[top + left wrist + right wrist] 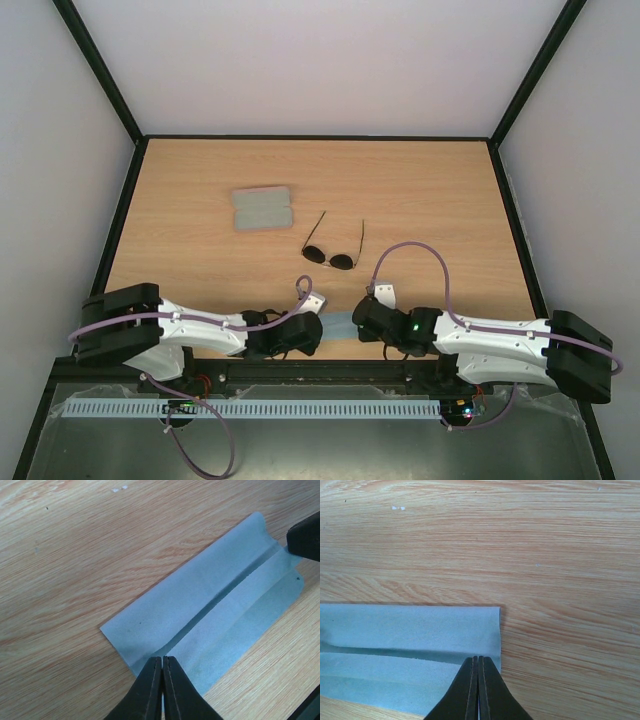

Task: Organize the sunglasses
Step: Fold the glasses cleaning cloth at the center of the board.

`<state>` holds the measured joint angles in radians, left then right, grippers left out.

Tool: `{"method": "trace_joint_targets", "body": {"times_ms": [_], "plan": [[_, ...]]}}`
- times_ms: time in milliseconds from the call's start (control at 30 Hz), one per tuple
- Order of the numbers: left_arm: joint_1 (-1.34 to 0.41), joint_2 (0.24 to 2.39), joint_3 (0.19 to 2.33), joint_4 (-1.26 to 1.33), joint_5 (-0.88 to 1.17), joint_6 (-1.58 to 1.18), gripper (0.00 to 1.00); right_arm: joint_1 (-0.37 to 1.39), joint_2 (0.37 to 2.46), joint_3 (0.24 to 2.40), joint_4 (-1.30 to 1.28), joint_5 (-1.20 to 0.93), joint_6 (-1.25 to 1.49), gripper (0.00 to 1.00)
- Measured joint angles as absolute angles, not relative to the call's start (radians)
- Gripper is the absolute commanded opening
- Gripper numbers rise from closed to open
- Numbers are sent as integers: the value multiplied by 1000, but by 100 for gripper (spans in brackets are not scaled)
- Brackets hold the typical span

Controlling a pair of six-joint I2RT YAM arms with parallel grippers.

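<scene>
Two hands, both closed down to nothing. The left hand (162,661) has its fingers pressed flat together with just a hairline between them, and the right hand (478,661) looks the same. Each one has its tips right at a short edge of the light blue cloth (200,605), one at either end. So the cloth runs between them as a long folded strip with a crease down its length. Honestly can't tell from the wrist views whether either hand has fabric nipped or is just sitting over the edge. The short edge by the right hand is straight and lies flat, and just outboard of those tips it's plain wood of the bench (430,190). In the left wrist view a dark bit of the right hand pokes in at the cloth's far corner. The sunglasses (331,256) sit ahead of both hands, pretty much straight out from the gap between them. The lenses are toward the hands and the temple arms are spread and pointing away, with a band of wood between them and the cloth. The case (261,208) lies open with its grey lining up, farther out again, ahead of the left hand and apart from the sunglasses. The widest stretch of wood is ahead and outboard of the right hand, running to the black rim (505,200).
</scene>
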<state>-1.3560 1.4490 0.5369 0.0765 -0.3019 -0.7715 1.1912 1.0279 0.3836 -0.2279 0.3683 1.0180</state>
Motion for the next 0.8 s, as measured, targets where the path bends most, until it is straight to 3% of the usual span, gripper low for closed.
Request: {"method": "trace_joint_targets", "body": {"times_ms": [200, 533, 800], "plan": [[-1370, 1449, 537, 76, -310, -778, 6, 1208, 1029, 383, -228, 372, 1030, 1], [-1391, 1449, 529, 76, -322, -799, 24, 1243, 1029, 378, -229, 384, 1060, 5], [-1412, 1449, 528, 76, -333, -816, 24, 1274, 1029, 369, -235, 398, 1090, 7]]}}
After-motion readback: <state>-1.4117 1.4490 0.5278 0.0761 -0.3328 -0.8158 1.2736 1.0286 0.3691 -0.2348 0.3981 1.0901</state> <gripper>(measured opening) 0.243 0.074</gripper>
